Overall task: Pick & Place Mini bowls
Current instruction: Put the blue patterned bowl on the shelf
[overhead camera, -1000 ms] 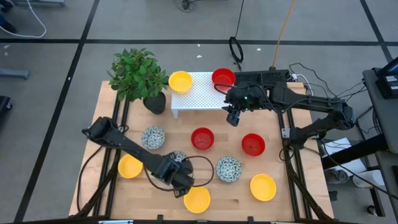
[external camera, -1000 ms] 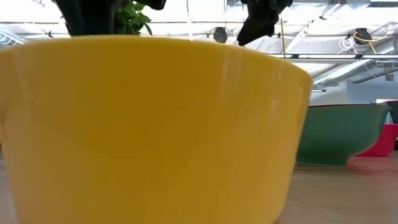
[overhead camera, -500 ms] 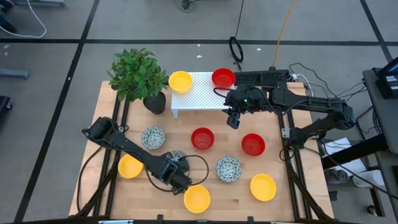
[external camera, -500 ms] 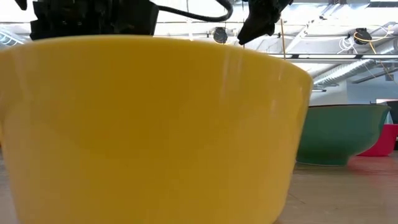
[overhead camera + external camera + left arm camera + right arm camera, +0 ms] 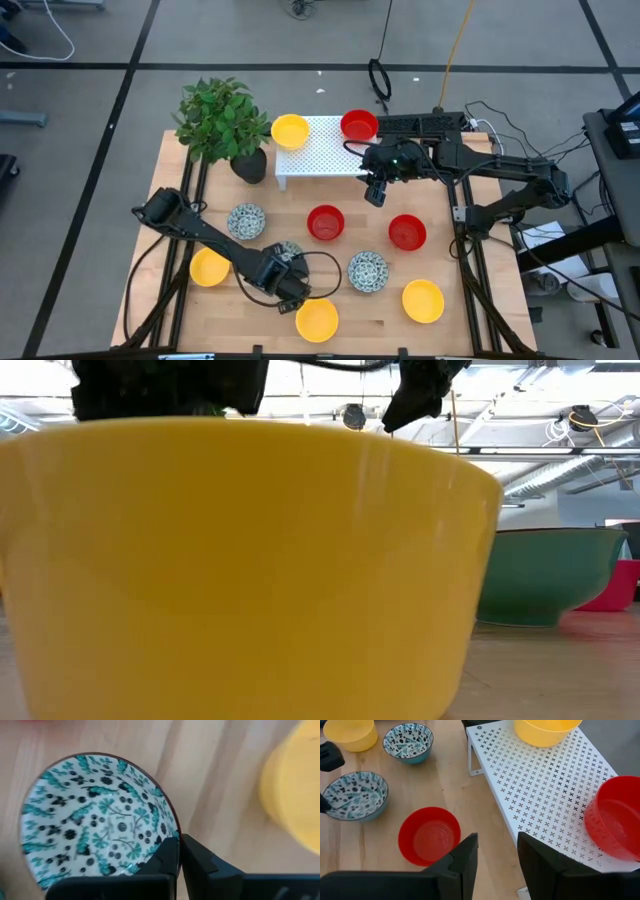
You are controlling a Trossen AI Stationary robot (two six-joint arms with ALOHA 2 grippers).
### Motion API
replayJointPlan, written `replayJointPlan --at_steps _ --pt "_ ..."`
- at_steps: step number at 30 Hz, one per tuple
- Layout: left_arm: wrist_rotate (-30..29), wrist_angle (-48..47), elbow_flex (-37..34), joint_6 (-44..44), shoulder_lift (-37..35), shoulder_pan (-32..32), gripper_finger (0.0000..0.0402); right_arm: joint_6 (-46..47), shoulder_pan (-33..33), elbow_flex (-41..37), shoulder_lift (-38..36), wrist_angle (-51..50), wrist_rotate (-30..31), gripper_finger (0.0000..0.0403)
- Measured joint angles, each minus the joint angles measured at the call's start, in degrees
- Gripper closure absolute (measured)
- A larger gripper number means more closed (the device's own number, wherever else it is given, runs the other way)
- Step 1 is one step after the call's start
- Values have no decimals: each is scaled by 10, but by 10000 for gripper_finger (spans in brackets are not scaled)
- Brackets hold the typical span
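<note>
Mini bowls lie about the wooden table: red ones (image 5: 325,222) (image 5: 407,232), yellow ones (image 5: 209,267) (image 5: 317,319) (image 5: 423,300), speckled ones (image 5: 246,221) (image 5: 368,271). One yellow bowl (image 5: 290,130) and one red bowl (image 5: 359,125) sit on the white perforated rack (image 5: 320,152). My left gripper (image 5: 287,274) is shut on another speckled bowl (image 5: 95,820) near the table's front. My right gripper (image 5: 375,190) hovers open beside the rack's right end with nothing between its fingers (image 5: 465,855). My left gripper pinches the speckled bowl's rim (image 5: 172,827) on its near side, one finger (image 5: 167,860) inside the bowl and the other (image 5: 200,862) outside. The fingers come from above, pointing down. The bowl stands upright with its base on the table.
A potted plant (image 5: 222,120) stands at the far left, next to the rack. In the low view a yellow bowl (image 5: 240,560) fills most of the picture. Bare wood (image 5: 370,315) lies between the near yellow bowls.
My left gripper has moved down onto the speckled bowl and shut on its rim. The bowl has stayed in place. My right gripper has kept still.
</note>
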Motion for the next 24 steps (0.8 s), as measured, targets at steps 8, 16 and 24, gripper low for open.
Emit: replayJointPlan --at_steps 8,16,24 --pt "-14 -16 75 78 1 0 394 0 0 0 0 0 0 277" --pt "-77 -35 129 130 1 10 395 0 0 0 -1 1 0 277" --pt "-171 -91 182 210 1 49 394 -10 0 -1 -49 1 24 277"
